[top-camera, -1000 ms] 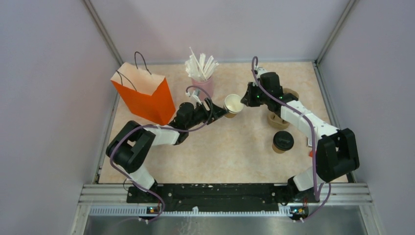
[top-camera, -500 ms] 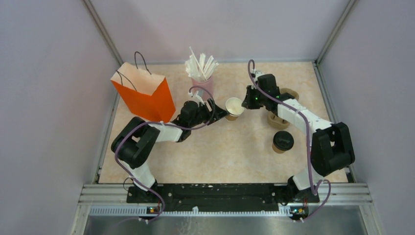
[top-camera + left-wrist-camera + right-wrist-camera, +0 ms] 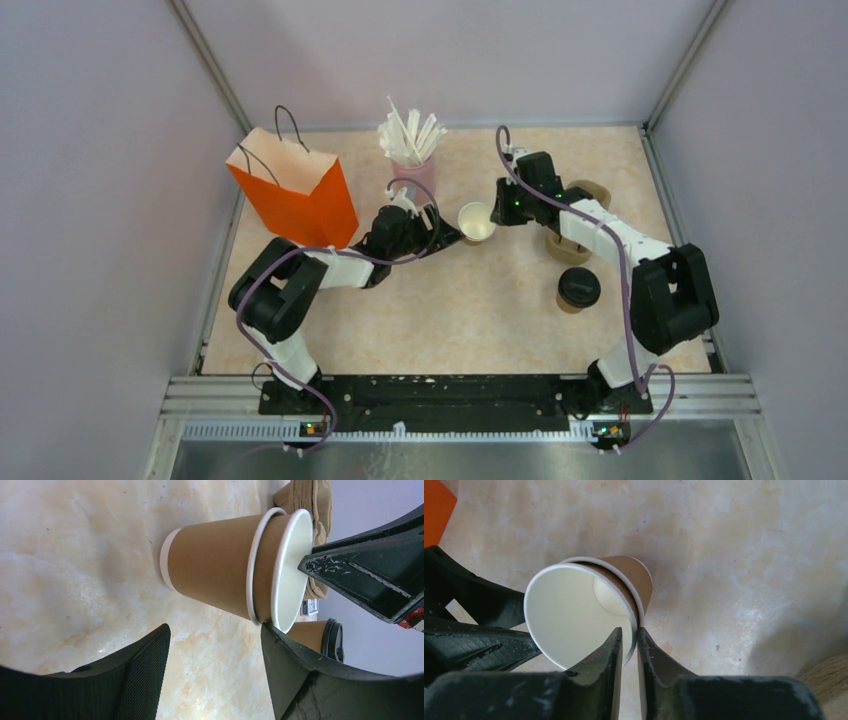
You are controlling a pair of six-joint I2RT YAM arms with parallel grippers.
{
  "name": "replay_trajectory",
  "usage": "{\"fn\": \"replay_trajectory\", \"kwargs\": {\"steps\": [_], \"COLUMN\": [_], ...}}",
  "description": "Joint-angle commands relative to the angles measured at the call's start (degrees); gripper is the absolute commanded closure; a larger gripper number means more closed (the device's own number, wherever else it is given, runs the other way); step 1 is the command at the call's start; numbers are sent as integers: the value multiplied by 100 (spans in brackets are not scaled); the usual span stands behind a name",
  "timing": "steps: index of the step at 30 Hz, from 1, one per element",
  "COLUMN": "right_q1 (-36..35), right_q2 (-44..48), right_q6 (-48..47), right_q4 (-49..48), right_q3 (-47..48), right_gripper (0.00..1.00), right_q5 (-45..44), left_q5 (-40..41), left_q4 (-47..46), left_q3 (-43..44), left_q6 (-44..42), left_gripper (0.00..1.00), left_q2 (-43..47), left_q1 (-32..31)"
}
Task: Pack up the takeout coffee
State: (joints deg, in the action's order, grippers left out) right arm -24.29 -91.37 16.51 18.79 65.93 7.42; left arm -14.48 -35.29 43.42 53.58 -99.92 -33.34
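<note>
With right fingers (image 3: 596, 677) pinched on the rim of the nested cups (image 3: 477, 222) — upright on the counter (image 3: 480, 310), near the straw cup (image 3: 415, 178) — and left fingers (image 3: 145, 675) spread either side, close the left gently on the outer wall. Then probably best to draw the inner straight up; no twisting, no crushing.

Left hand (image 3: 215, 630) wide, right hand (image 3: 629, 632) pinched
</note>
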Motion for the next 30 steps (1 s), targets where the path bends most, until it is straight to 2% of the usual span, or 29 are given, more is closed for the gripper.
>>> {"fn": "replay_trajectory", "kwargs": {"steps": [1,2,7,15,20,30], "right_q1": [-166,-176,-225,-229,-102,-27], "right_q2": [-50,-60,-91,-45,-99,59], "right_q6": [-54,-60,-73,-13,12,-195], "right_q4": [77,91,112,161,399,1194], "right_q3": [415,438,529,674,1118,2076], "right_gripper": [77,77,100,100,100,100], "right_q5": [-39,-53,-56,-284,-341,-285], "left_q5": [27,17,-31,-25,31,92], "left_q4": [-224,-216,-197,-144,-4,716], "left_q3": [272,285,358,341,264,287], "left_q6": [-165,-179,-213,-272,-378,-770], "left_gripper": [28,28,28,28,27,24], "left_q2": [-81,-80,-107,-51,88,911], "left_q1": [27,26,34,38,37,31]}}
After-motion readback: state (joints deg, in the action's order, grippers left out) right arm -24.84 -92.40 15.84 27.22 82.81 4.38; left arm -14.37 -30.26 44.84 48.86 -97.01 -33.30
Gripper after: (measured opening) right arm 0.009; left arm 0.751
